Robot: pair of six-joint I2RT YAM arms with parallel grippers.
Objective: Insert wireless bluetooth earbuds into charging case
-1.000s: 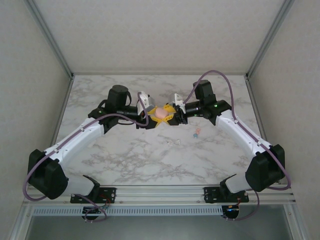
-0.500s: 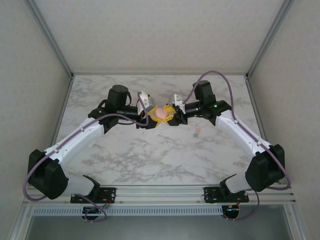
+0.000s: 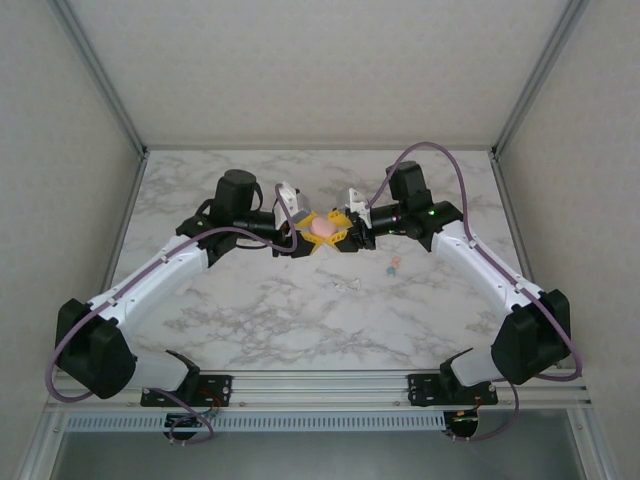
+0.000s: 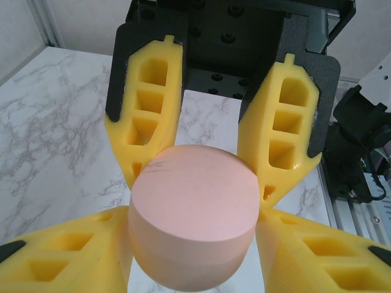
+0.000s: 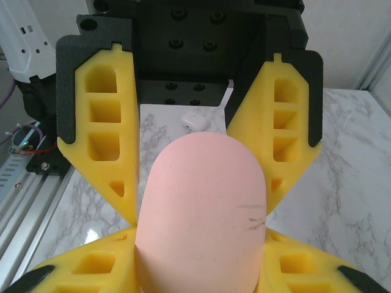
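- One pink case (image 4: 192,229), rounded and pebble-like, is up off the marble in the middle of the table (image 3: 250,320), right where the two arms meet.
- Two grippers, and both are clamped on it. The left gripper (image 3: 308,233) pinches it from one side and the right gripper (image 3: 341,232) from the other, so four yellow fingers touch the case.
- Loose earbuds (image 3: 392,266): one pink and one teal lie just beside each other on the table, near the right arm.
- Two paler specks (image 3: 345,285) lie nearer the middle. They're too small to say what they are.
- One small white case (image 5: 194,121) sits on the marble, seen through the gap between the right gripper's fingers.
- From above, the fingers crowd the pink case so just its top peeks out.
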